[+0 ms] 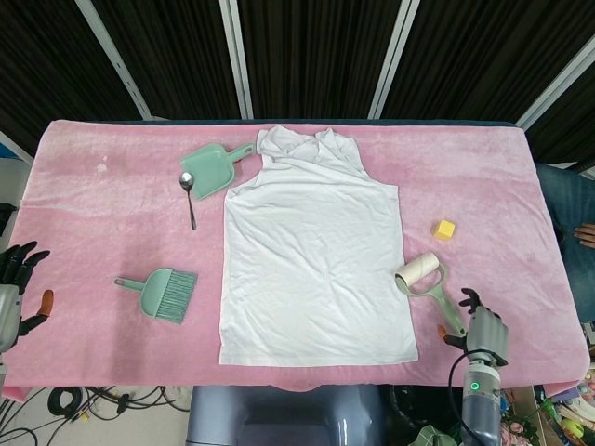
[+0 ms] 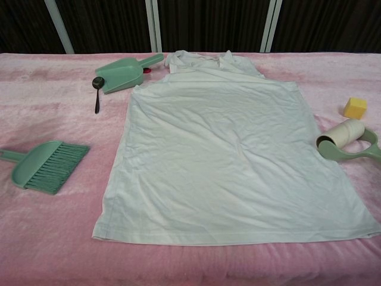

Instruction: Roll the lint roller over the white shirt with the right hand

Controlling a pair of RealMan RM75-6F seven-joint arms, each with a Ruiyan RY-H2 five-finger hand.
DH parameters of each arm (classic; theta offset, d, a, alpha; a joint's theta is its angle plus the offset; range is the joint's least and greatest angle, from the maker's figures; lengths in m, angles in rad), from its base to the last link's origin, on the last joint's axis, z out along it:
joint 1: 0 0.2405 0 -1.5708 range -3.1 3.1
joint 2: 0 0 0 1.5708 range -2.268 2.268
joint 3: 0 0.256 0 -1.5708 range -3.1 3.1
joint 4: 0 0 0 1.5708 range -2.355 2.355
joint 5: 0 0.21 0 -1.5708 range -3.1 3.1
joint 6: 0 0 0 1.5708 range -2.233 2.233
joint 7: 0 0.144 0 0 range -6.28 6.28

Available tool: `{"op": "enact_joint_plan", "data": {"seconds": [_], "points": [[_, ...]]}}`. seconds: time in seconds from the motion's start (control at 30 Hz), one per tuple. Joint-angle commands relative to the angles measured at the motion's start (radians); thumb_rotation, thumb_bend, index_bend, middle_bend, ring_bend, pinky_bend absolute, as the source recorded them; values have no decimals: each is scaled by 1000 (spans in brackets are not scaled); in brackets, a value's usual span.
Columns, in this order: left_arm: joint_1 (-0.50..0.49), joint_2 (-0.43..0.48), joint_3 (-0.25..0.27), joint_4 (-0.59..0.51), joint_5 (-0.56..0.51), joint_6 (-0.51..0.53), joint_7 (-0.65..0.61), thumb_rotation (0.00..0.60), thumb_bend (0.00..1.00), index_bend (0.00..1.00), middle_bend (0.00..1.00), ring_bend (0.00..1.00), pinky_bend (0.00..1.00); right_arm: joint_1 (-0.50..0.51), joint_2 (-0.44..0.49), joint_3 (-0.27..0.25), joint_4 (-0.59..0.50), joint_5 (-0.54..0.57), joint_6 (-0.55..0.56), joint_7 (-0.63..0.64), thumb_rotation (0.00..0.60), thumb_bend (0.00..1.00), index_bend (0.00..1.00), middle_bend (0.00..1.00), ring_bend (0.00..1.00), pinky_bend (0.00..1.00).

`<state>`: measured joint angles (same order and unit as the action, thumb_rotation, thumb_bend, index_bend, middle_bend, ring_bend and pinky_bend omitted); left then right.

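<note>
Head view: right hand (image 1: 483,333) near lint roller (image 1: 429,287) handle end, fingers apart, gripping nothing. Risks nudging handle sideways, snagging white shirt (image 1: 316,260) hem. Left hand (image 1: 14,288) likewise spread, empty.

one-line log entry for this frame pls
phase: reach | right hand: open, at lint roller handle end, no grasp | left hand: open, idle at table edge | white shirt: flat, untouched

Table cover (image 1: 112,204): pink, plush, matt cloth. White shirt (image 1: 311,269): thin, lightly creased fabric. Dustpan (image 1: 209,170) and brush (image 1: 167,294): smooth green plastic. Spoon (image 1: 189,195): glossy metal.
</note>
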<state>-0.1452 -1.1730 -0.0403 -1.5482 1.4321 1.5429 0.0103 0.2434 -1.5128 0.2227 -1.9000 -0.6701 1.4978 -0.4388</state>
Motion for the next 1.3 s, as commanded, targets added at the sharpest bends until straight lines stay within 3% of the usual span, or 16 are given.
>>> {"op": "enact_joint_plan", "data": {"seconds": [0.03, 0.37, 0.63, 1.3], "points": [[1, 0, -3, 1, -5, -7, -1, 600, 465, 175, 94, 48, 108, 17, -34, 19, 27, 26, 15, -29, 600, 141, 274, 346, 352, 237], [4, -3, -11, 3, -4, -14, 5, 600, 465, 175, 97, 48, 108, 54, -105, 70, 106, 77, 44, -88, 600, 142, 311, 372, 380, 278], [8, -4, -16, 4, -2, -14, 6, 600, 465, 175, 97, 48, 108, 67, -138, 91, 150, 97, 60, -112, 600, 151, 367, 433, 447, 400], [13, -6, -26, 7, -4, -26, 6, 600, 465, 175, 96, 48, 108, 89, -195, 128, 219, 121, 50, -128, 600, 199, 437, 470, 490, 467]]}}
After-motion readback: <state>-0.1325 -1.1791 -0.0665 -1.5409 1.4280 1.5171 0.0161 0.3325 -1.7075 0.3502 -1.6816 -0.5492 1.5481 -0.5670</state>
